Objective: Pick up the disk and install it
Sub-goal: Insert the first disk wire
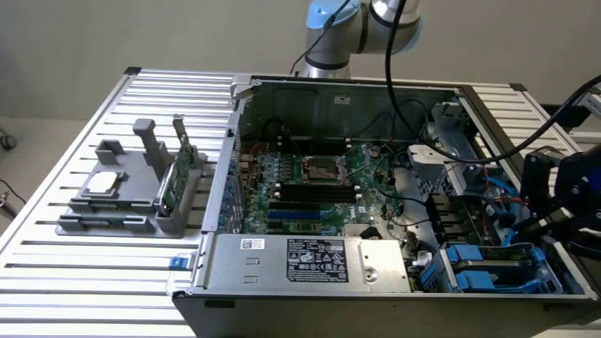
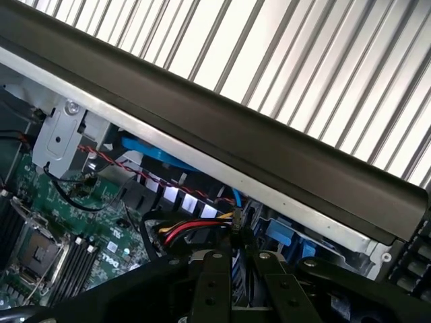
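Note:
My gripper (image 1: 566, 215) hangs at the exterior view's right, over the right side of the open computer case (image 1: 310, 264) and just above the drive bay with blue carriers (image 1: 488, 273). In the wrist view its black fingers (image 2: 214, 286) stand close together, and the end of the thin cables sits clamped between them. No disk is seen in the fingers. Past the fingertips lie red, yellow and black power wires (image 2: 192, 229) and blue bay parts (image 2: 279, 233).
The motherboard (image 1: 314, 186) with its empty processor socket fills the case floor, and the power supply (image 1: 314, 260) lies along the front. At the exterior view's left a grey holder (image 1: 127, 193) carries a square silver chip (image 1: 101, 183) and an upright green card (image 1: 179, 172). Cables hang near the arm.

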`<state>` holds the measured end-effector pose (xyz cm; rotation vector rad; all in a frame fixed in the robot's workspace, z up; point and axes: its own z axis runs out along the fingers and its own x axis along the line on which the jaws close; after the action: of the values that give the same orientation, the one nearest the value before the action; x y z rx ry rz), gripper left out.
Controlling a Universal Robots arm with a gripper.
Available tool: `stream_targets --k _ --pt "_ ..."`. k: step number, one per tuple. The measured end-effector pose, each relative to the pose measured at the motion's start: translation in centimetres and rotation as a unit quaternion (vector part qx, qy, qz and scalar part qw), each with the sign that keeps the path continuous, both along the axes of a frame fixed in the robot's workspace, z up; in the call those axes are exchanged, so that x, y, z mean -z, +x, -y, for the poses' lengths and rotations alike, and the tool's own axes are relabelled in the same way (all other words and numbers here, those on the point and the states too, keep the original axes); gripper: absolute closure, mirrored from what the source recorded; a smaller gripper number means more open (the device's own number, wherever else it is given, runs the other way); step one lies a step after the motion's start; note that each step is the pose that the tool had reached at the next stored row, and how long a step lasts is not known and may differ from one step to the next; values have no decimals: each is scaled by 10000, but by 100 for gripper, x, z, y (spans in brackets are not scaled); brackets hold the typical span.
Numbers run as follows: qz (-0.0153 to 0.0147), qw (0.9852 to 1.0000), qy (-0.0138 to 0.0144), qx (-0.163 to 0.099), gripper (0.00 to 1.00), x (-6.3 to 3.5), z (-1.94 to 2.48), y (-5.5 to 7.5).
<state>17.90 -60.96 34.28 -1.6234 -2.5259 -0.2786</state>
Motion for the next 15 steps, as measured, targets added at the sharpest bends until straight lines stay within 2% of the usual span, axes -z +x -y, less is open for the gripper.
stream_targets --k 7,12,15 --pt "-4 9999 -4 167 82 2 -1 -25" --pt "-19 9997 -5 228 82 0 1 -30" --pt "-29 9997 -10 228 82 0 12 -85"
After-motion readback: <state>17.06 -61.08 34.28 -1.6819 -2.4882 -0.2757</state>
